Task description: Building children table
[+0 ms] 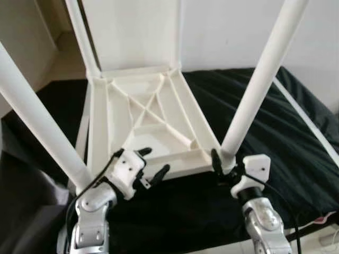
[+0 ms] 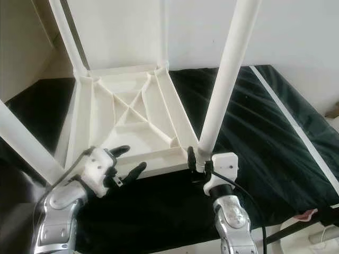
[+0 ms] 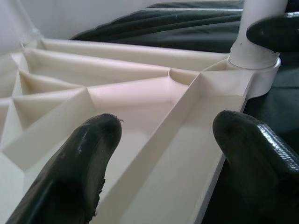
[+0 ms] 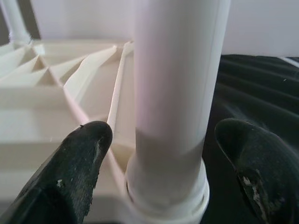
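Observation:
A white plastic children's table top (image 1: pixel 153 119) lies upside down on a black sheet, its ribbed underside facing up. White legs stand up from its corners: the near right leg (image 1: pixel 259 79), the near left leg (image 1: pixel 37 124) and a far left leg (image 1: pixel 79 32). My left gripper (image 1: pixel 154 161) is open at the top's near edge, its fingers (image 3: pixel 88 158) astride the rim's inner rib. My right gripper (image 4: pixel 170 154) is open around the base of the near right leg (image 4: pixel 175 93), one finger on each side and a gap at both.
The black sheet (image 1: pixel 280 143) covers the surface all around the table top. A white strip (image 1: pixel 310 124) runs along its right side. A white wall (image 1: pixel 228 26) stands behind. Cables (image 2: pixel 312 238) lie at the lower right corner.

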Available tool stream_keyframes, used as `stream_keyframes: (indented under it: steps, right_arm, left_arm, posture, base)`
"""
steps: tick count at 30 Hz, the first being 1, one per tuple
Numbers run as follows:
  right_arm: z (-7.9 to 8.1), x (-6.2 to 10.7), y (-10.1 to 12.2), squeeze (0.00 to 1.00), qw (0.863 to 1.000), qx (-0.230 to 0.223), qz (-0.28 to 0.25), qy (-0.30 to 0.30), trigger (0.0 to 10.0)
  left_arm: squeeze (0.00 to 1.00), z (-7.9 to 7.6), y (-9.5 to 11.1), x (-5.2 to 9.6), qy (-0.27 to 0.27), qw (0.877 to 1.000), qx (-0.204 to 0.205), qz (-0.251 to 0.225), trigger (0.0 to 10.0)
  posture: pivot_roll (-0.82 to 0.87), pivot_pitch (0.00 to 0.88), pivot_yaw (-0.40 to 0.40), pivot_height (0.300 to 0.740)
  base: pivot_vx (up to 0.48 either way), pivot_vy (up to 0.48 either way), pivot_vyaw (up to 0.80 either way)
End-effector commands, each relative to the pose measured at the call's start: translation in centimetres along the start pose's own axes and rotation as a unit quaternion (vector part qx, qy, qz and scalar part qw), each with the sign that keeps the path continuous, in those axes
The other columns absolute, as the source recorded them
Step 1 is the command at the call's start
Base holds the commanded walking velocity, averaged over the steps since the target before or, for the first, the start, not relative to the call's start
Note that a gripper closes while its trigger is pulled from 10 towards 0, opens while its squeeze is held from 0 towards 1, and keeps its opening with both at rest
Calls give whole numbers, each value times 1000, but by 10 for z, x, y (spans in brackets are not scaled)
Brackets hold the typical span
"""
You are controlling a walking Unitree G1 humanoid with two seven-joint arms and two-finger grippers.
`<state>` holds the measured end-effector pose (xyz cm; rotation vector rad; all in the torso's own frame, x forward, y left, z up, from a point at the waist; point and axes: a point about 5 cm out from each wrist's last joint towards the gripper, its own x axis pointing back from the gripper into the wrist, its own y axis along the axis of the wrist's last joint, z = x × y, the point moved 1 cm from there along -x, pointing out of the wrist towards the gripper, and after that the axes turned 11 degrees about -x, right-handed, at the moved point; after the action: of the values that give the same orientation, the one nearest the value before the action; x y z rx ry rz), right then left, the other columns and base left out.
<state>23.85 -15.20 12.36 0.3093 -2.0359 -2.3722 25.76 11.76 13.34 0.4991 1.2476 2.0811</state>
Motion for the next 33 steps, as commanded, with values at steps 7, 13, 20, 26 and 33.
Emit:
stream_keyframes:
  steps: [7, 13, 20, 26, 33]
  right_arm:
    - [-22, 18, -3, 0, 999, 36, 20, 11, 10000]
    - [-22, 18, -4, 0, 999, 32, 20, -4, 10000]
    - [-16, 15, -6, 0, 1000, 22, 15, -11, 10000]
    - [-17, 9, -4, 0, 999, 16, 2, -28, 10000]
    - [-14, 6, -2, 0, 999, 14, -8, -40, 10000]
  left_arm:
    - [0, -7, 6, 3, 138, 990, -5, -23, 10000]
    - [0, 4, 4, -4, 211, 977, 14, 18, 10000]
    - [0, 18, 15, -31, 283, 952, 109, 32, 10000]
    - [0, 31, 17, -63, 318, 922, 220, 9, 10000]
    - [0, 41, 18, -82, 347, 904, 250, 8, 10000]
  posture:
    - [-29, 25, -23, 740]
    - [-23, 28, -28, 740]
    - [-23, 26, -27, 740]
    - [-36, 24, -19, 740]
    - [-68, 14, 2, 740]
  base:
    - [0, 0, 0]
    - [0, 0, 0]
    - [0, 0, 0]
    - [0, 0, 0]
    - [0, 0, 0]
